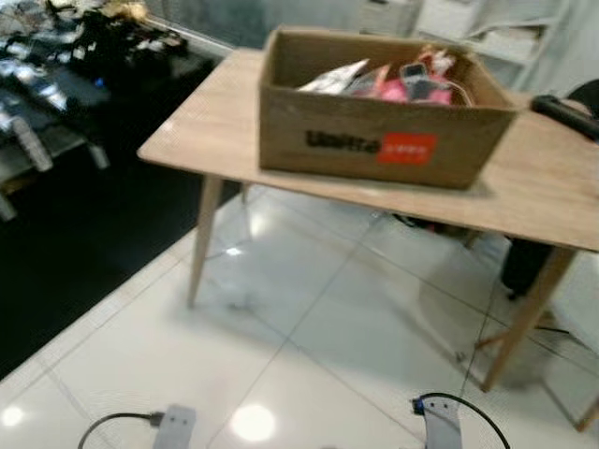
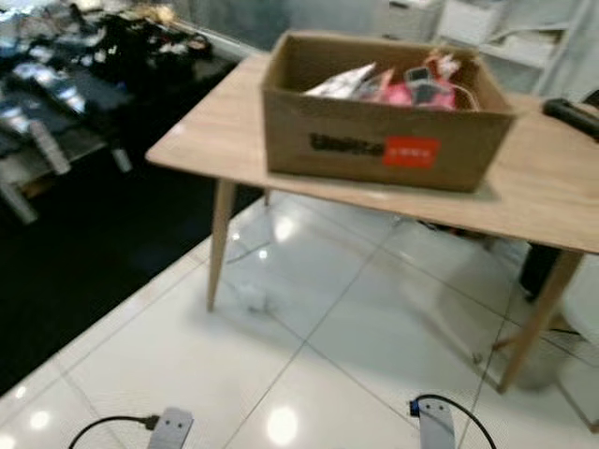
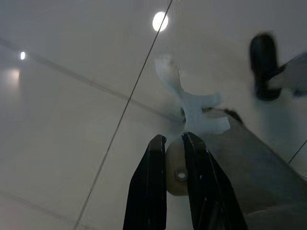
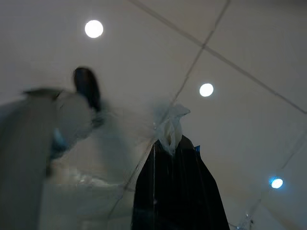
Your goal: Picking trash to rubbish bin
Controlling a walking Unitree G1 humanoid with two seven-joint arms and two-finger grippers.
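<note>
A brown cardboard box (image 1: 379, 140) with a red label stands on a light wooden table (image 1: 206, 122) ahead of me. It holds wrappers and pink scraps (image 1: 402, 82). Both arms hang low over the white tiled floor, and their silver wrists (image 1: 175, 426) (image 1: 440, 421) show at the bottom edge. My left gripper (image 3: 173, 139) is shut, with a pale plastic scrap (image 3: 194, 108) pinched at its tips. My right gripper (image 4: 168, 143) is shut on a small white crumpled scrap (image 4: 170, 125) that sticks out past its fingertips.
A black object (image 1: 562, 112) lies on the table's right end. Dark clutter (image 1: 75, 56) sits over a black floor area at the left. White shelving (image 1: 468, 23) stands behind the table. Glossy tiles (image 1: 309, 346) lie between me and the table legs.
</note>
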